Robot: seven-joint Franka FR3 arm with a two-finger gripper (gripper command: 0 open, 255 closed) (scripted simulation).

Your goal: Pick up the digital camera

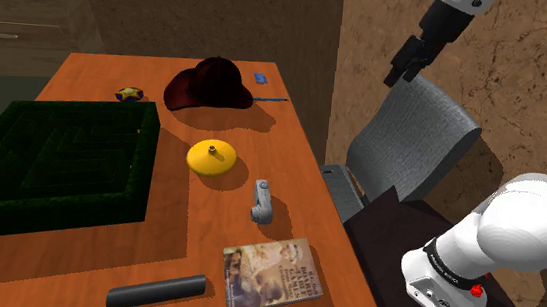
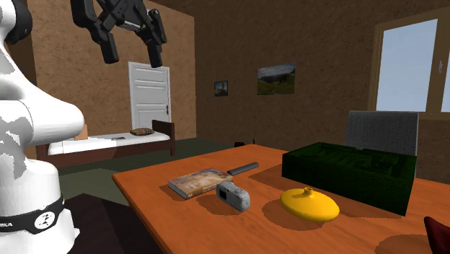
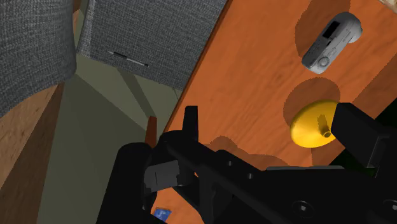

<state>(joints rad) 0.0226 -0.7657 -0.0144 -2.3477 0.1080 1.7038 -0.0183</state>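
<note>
The digital camera is a small grey body lying on the orange wooden table, between a yellow dome-shaped thing and a book. My black gripper hangs high in the air off the table's edge, at the shoulder view's right, above a grey chair. The second exterior view has the gripper open and holding nothing, well above the camera. In the wrist view the camera lies far beyond the fingers, past the yellow thing.
A dark green box takes up the table's side at the shoulder view's left. A dark red hat, a blue pen and a small gold item sit at the far end. A black cylinder lies beside the book.
</note>
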